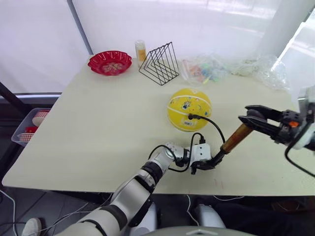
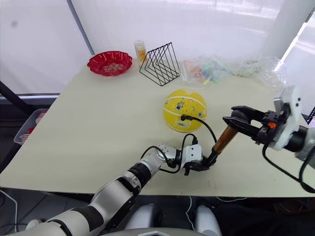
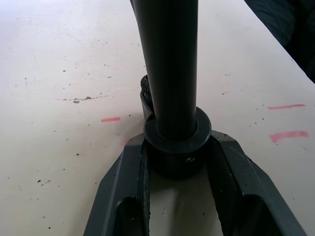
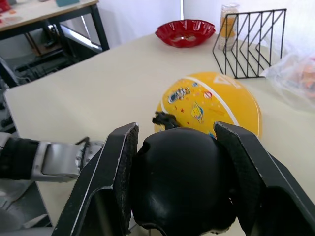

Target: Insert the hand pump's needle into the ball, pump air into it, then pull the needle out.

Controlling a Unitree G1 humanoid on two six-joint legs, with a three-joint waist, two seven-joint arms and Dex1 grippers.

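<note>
Gripping the pump point(image 1: 235, 140) at both ends, the left gripper point(image 1: 212, 162) clamps its base cap and the right gripper point(image 1: 253, 119) closes on its handle. The hose point(image 1: 210, 124) runs to the needle point(image 1: 191, 116) in the ball point(image 1: 189, 109).

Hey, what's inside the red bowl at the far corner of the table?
The red bowl holds a layer of small pale pieces, too small to identify. They cover the bowl's floor, so anything beneath them is hidden.
</note>
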